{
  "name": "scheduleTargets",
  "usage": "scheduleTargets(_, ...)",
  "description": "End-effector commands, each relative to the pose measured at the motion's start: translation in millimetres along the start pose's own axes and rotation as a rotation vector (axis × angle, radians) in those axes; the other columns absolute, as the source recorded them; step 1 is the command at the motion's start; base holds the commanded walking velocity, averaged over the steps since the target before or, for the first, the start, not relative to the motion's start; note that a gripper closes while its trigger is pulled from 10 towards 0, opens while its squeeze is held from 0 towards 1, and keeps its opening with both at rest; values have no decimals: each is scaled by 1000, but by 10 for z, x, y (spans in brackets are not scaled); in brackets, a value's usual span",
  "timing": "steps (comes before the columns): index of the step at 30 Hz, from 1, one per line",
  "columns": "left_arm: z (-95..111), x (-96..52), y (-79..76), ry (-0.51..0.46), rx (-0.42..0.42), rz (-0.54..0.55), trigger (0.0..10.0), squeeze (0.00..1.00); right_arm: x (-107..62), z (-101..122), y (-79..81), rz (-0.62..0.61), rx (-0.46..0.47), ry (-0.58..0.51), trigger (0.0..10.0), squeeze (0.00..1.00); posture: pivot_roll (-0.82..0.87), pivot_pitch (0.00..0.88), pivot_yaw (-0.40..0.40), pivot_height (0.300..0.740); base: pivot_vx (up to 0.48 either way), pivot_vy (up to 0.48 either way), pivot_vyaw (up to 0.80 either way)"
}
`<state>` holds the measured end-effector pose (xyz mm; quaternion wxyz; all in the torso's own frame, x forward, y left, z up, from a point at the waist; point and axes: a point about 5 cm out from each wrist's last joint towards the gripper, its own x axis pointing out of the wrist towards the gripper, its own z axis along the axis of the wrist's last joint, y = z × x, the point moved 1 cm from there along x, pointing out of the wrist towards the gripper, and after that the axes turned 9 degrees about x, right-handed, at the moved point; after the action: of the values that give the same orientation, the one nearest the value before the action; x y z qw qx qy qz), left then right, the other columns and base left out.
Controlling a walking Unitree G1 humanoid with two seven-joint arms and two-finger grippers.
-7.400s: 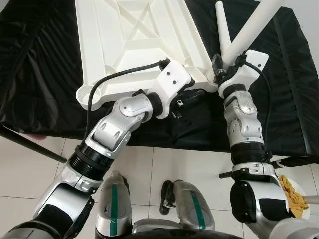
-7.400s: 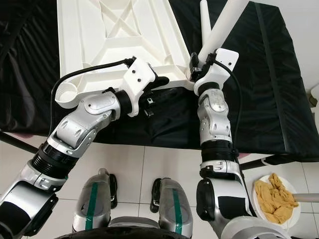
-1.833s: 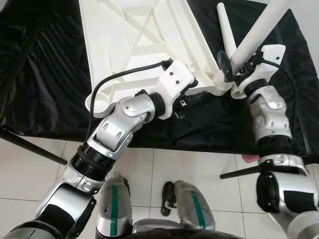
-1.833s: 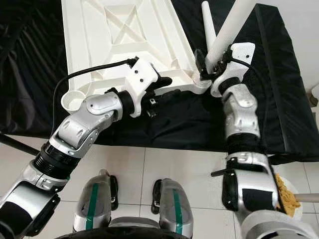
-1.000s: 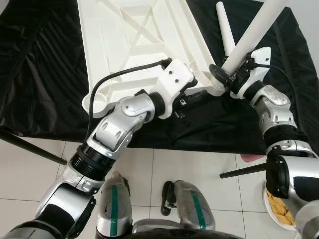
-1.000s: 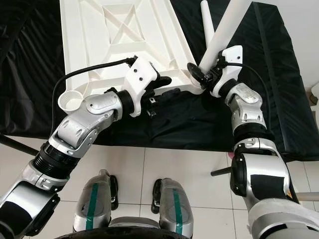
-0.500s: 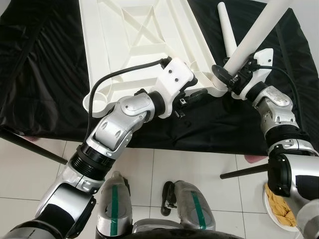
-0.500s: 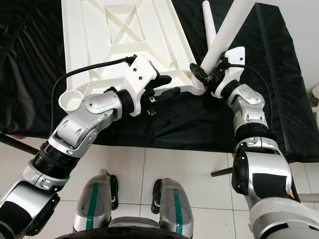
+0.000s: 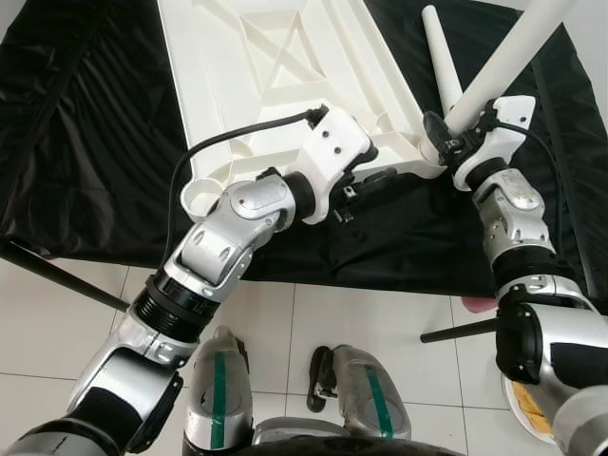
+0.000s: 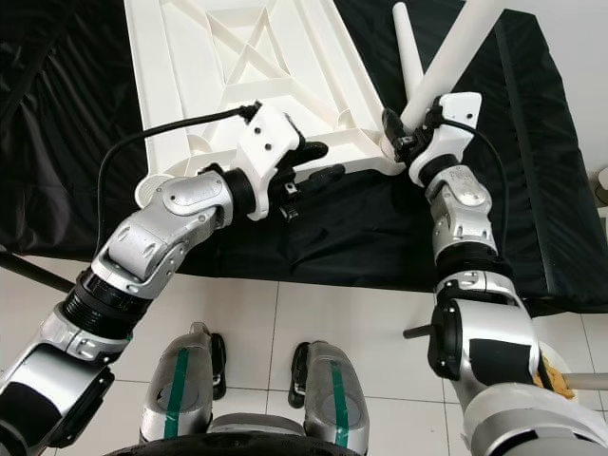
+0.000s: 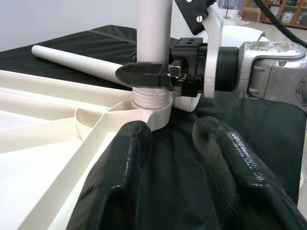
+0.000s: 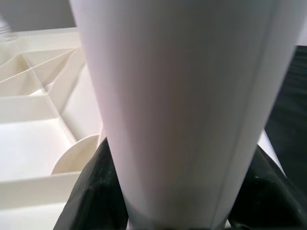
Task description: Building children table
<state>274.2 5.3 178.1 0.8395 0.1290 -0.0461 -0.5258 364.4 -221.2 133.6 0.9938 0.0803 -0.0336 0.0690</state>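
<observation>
- Lying upside down on the black cloth [image 9: 76, 142]: one tabletop [image 9: 275, 85], its near left socket [image 9: 199, 198] waiting empty.
- Hovering by the near edge, fingers spread, gripping nothing: left gripper [image 9: 372, 182].
- Clamping one leg [image 9: 499, 62] into the near right socket: right gripper [image 9: 445, 141].
- Lying loose behind: a second leg [image 9: 442, 47].

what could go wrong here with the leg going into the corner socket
The right gripper is shut on the table leg low down, just above the corner socket, so the long upper part could lever and tilt the leg, jamming it. The left gripper is open at the tabletop edge, not clamped, so the top could slide on the black cloth. A second leg lies loose nearby and may be knocked.
</observation>
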Motion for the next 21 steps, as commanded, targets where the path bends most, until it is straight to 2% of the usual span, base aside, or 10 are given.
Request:
scheduleTargets(1,37,9,-37,-12,18,-64,10000,0,-29,12,-86,-107,19,-22,10000,0,25,19,-53,740,0,0,0)
scheduleTargets(4,37,9,-37,-12,18,-64,10000,0,-29,12,-86,-107,19,-22,10000,0,25,19,-53,740,0,0,0)
scheduleTargets(5,35,9,-39,-12,18,-67,10000,0,-39,-17,-71,-217,27,-44,10000,0,23,9,-53,740,0,0,0)
scheduleTargets(6,34,10,-39,-12,18,-68,10000,0,-45,-29,-49,-257,29,-55,10000,0,23,9,-53,740,0,0,0)
scheduleTargets(9,33,10,-40,-12,18,-69,10000,0,-49,-36,-33,-279,31,-62,10000,0,23,9,-53,740,0,0,0)
scheduleTargets(10,36,16,-44,-13,20,-72,10000,0,-66,-63,52,-334,23,-77,10000,0,22,4,-53,740,0,0,0)
scheduleTargets(14,37,20,-47,-14,20,-74,10000,0,-83,-88,109,-378,19,-81,10000,0,22,4,-53,740,0,0,0)
scheduleTargets(17,37,34,-51,-16,22,-77,10000,0,-98,-145,284,-442,10,-91,10000,0,22,0,-56,740,0,0,0)
scheduleTargets(21,38,39,-53,-17,24,-79,10000,0,-79,-157,506,-454,12,-98,10000,0,26,0,-59,740,0,0,0)
